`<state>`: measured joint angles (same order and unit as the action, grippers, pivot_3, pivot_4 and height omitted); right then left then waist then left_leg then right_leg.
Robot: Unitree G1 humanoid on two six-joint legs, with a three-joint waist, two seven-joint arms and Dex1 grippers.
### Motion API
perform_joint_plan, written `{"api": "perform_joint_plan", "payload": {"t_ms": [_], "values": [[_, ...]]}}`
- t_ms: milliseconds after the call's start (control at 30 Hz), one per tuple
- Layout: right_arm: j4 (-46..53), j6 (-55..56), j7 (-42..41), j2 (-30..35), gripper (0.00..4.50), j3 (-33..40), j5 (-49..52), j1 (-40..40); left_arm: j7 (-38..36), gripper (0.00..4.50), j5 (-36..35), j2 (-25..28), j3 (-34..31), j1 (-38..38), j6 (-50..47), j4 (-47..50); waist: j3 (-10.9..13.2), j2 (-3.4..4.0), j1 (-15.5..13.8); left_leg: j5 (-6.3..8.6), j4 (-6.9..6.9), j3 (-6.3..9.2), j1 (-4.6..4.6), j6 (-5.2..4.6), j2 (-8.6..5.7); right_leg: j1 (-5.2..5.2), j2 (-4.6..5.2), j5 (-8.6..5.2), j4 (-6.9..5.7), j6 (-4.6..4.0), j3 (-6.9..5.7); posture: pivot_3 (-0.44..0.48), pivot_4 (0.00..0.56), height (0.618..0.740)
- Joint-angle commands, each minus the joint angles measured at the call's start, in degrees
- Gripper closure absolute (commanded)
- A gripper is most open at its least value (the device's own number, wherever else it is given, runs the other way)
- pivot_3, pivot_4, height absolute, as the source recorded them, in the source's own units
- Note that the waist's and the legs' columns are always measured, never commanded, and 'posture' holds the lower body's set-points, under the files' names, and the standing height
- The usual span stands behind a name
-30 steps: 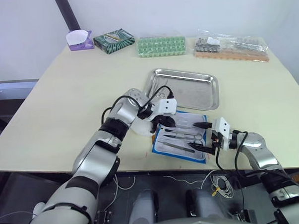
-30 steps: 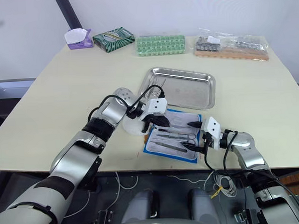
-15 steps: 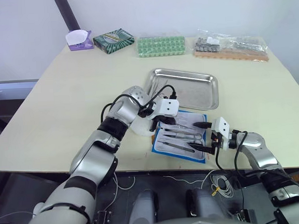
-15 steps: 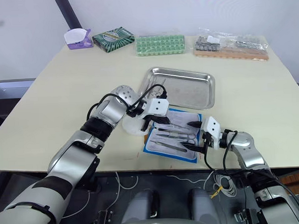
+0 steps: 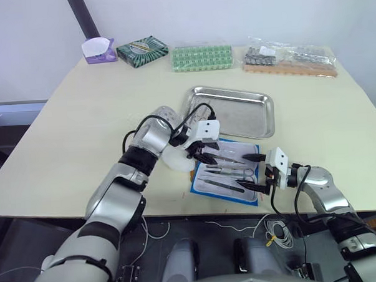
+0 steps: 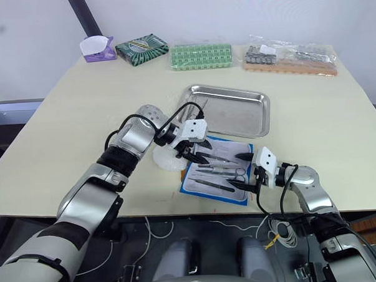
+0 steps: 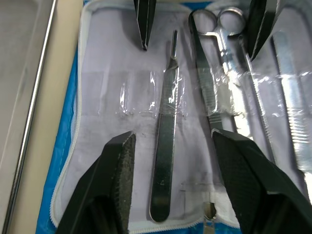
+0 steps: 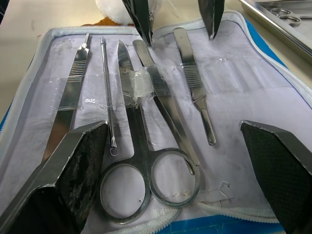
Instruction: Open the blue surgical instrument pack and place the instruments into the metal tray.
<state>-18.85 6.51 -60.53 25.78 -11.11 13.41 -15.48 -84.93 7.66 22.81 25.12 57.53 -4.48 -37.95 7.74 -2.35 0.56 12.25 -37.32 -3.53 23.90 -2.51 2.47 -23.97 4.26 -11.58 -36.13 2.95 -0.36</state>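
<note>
Extraction of the instruments [image 5: 230, 170] is in hand: the opened pack [image 5: 228, 172] lies at the tray's [image 5: 231, 111] six o'clock, both pincers empty, the left [image 5: 203, 155] part open, the right [image 5: 257, 173] spread wide; closure on one tool is called for next.

A pale beige bench [image 5: 81, 120] stands against a plain white wall [image 5: 232, 14]. A dark pole [image 5: 83, 24] slants up behind its far left corner. Below the near edge, cables [image 5: 276, 231] lie on dark floor [image 5: 17, 242].
</note>
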Motion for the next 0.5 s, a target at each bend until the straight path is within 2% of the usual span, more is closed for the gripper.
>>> {"api": "perform_joint_plan", "payload": {"t_ms": [33,500], "values": [[-5.5,-3.9,2.3,1.1,0.0,-2.5,-5.6,2.5,-1.4,1.76,-0.9,-0.4,-0.8,2.5,1.9,-1.2,0.0,0.0,0.0,0.0,0.0,0.0,0.0,0.0,0.0,0.01,0.01,0.0,0.01,0.0,-0.02,0.0,0.15,0.74],[-4.3,-4.6,2.4,1.5,0.0,-2.5,-5.3,3.4,-0.4,1.76,3.7,-5.0,0.5,8.4,11.5,-19.4,0.0,0.02,0.0,0.0,0.06,-0.01,0.01,0.0,0.12,0.05,0.02,0.0,0.2,0.0,-0.26,0.0,0.15,0.74]]}}
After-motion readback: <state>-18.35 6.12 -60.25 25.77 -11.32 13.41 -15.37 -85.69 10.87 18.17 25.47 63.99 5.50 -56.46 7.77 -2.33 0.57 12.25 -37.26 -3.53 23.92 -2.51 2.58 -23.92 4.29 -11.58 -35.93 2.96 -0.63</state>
